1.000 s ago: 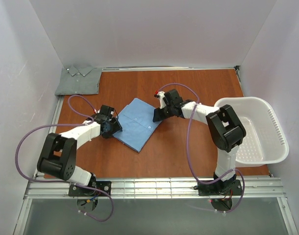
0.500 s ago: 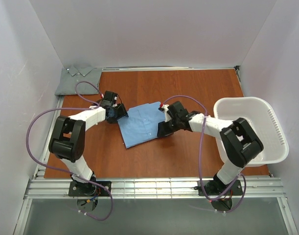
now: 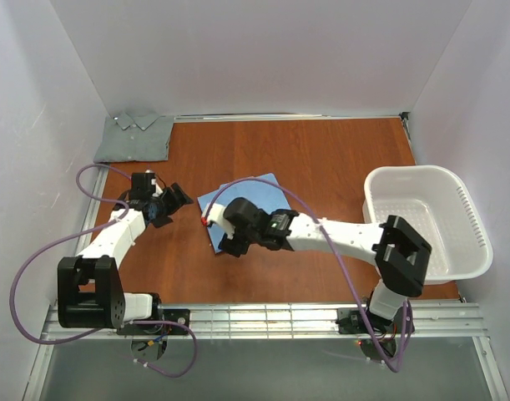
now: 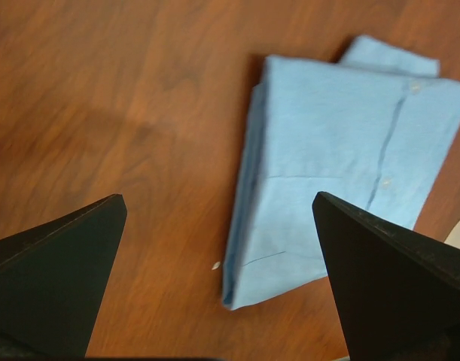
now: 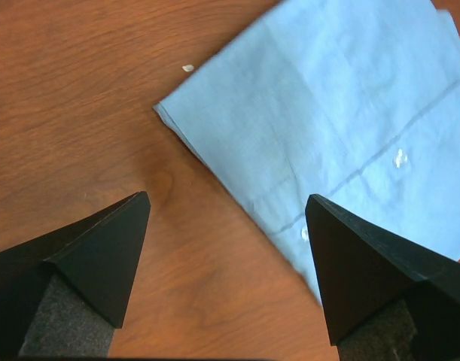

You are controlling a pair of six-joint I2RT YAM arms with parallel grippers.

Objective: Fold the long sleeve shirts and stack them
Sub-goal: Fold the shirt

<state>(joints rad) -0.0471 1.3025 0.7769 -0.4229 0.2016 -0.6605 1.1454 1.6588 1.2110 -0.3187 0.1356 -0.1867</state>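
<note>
Hovering open-jawed beside a folded blue shirt

Seen from the top: light blue shirt (image 3: 248, 187) folded flat on the table (image 3: 338, 159), left of centre, partly covered by the right arm reaching across from the right. Grey-green shirt (image 3: 135, 138) folded in the far left corner, well apart, caught by neither wrist camera. White basket (image 3: 409, 170) at the right edge.

Seen from the left wrist: left gripper (image 4: 218, 195) spread wide, gripping nothing, above bare wood left of the shirt's folded edge, button placket visible.

Seen from the right wrist: right gripper (image 5: 226, 197) likewise parted and empty, over the shirt's near corner, with a pale speck (image 5: 187, 68) on the wood beside it.
</note>
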